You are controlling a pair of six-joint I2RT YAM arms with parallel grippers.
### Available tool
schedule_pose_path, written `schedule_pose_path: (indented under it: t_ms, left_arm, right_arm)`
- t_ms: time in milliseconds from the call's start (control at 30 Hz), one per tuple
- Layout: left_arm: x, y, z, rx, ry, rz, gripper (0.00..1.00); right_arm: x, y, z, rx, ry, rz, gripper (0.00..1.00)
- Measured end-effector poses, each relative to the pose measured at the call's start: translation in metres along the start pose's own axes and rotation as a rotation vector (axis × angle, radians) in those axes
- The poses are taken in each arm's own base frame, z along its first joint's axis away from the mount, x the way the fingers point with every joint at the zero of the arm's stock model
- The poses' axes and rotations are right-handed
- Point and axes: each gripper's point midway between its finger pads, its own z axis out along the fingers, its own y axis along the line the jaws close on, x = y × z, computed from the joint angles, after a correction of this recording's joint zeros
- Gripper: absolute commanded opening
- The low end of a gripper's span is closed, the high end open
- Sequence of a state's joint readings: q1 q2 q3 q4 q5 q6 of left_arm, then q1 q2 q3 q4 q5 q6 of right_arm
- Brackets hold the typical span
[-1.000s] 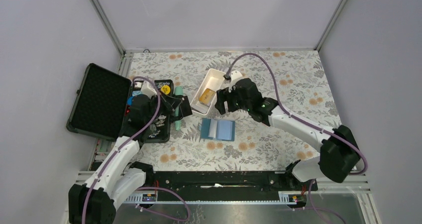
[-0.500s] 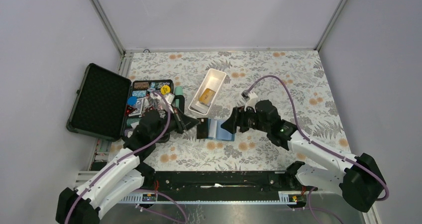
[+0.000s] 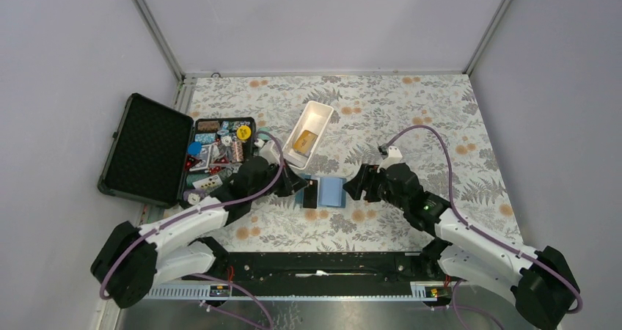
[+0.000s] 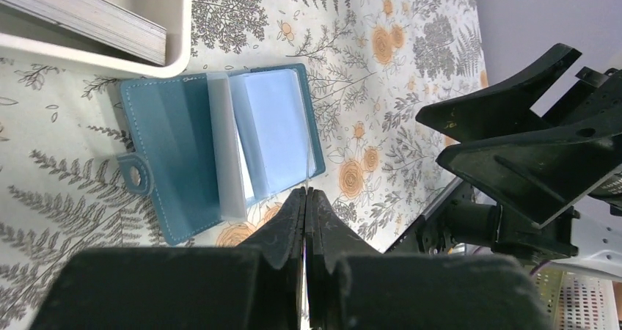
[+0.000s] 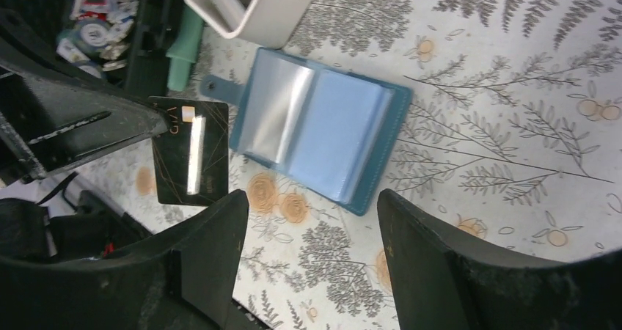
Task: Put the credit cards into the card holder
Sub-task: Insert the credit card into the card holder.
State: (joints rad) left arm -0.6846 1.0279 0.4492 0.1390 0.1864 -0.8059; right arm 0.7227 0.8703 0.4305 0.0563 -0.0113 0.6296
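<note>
The teal-blue card holder (image 3: 334,192) lies open on the floral table, light blue pages up; it also shows in the left wrist view (image 4: 220,150) and the right wrist view (image 5: 319,121). My left gripper (image 3: 301,187) is shut on the dark purplish-black card (image 3: 311,194), held over the holder's left side. That card is edge-on in the left wrist view (image 4: 306,176) and face-on in the right wrist view (image 5: 192,150). My right gripper (image 3: 353,186) is open and empty just right of the holder. The golden-orange card (image 3: 304,141) lies in the white tray (image 3: 317,110).
An open black foam-lined case (image 3: 147,148) lies at the left, with a compartment of mixed small trinkets (image 3: 220,150) beside it. The white tray's corner (image 4: 176,59) is close behind the holder. A teal object (image 5: 183,48) lies by the case.
My left arm has swung from the case toward the card holder, carrying the dark card. My right arm has come back from the white tray and settled low, just right of the holder.
</note>
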Motion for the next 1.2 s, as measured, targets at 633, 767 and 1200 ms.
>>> schedule_pose_path:
  t_ms: [633,767,1200]
  left_arm:
    - [-0.011,0.013,0.055,-0.072,0.003,0.055,0.00]
    - [-0.006,0.021,0.061,-0.095,0.024,0.042,0.00]
    - [-0.003,0.038,0.059,-0.156,0.045,0.009,0.00]
  right_arm:
    - [0.035,-0.035,0.034,0.142,0.135,0.001,0.57]
    - [0.040,-0.035,0.044,0.151,0.173,0.005,0.54]
    - [0.049,-0.037,0.051,0.159,0.223,0.015,0.51]
